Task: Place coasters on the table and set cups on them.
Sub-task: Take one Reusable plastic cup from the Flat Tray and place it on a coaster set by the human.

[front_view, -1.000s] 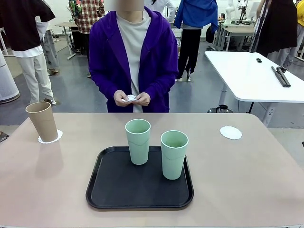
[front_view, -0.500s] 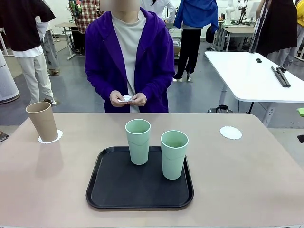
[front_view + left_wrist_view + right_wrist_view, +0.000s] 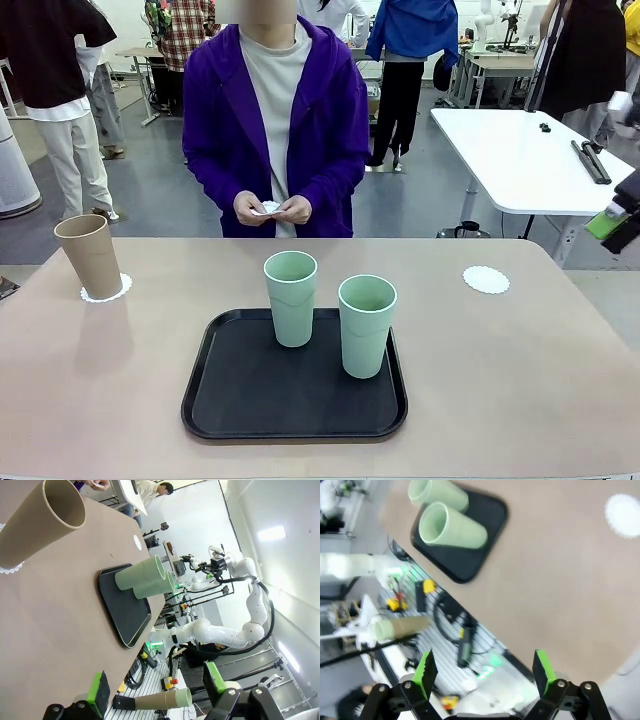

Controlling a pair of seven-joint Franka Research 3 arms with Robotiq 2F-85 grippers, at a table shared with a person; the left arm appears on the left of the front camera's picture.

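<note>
- Broadly, you have the table point(image 3: 520, 380), wide and beige, carrying everything listed below.
- Across it a person point(image 3: 275, 120) in a purple hoodie stands at the far edge. Both hands point(image 3: 270, 209) are together at the waist, pinching a small white paper piece point(image 3: 270, 206) that is too small to read in detail.
- You see the black tray point(image 3: 240, 400) lying flat at the table's near middle.
- Your left gripper point(image 3: 155, 685) has its 2 green-padded fingers spread wide with nothing between them, looking along the table from its left end.
- Your right gripper point(image 3: 485, 672) is likewise spread and empty, above the table's right side. Its view is blurred, and in the front view 1 green pad point(image 3: 604, 222) shows at the right edge.
- All 3 cups stand open end up. The tan cup point(image 3: 88, 255) is at the far left of the table. The 2 mint cups point(image 3: 290, 298) point(image 3: 366, 325) are on the tray, just beside each other, with the right one nearer you.
- You have 2 coasters on the table. 1 coaster point(image 3: 112, 293) sits under the tan cup, its lacy edge showing round the base. The bare coaster point(image 3: 486, 279) lies at the far right, well apart from the tray.
</note>
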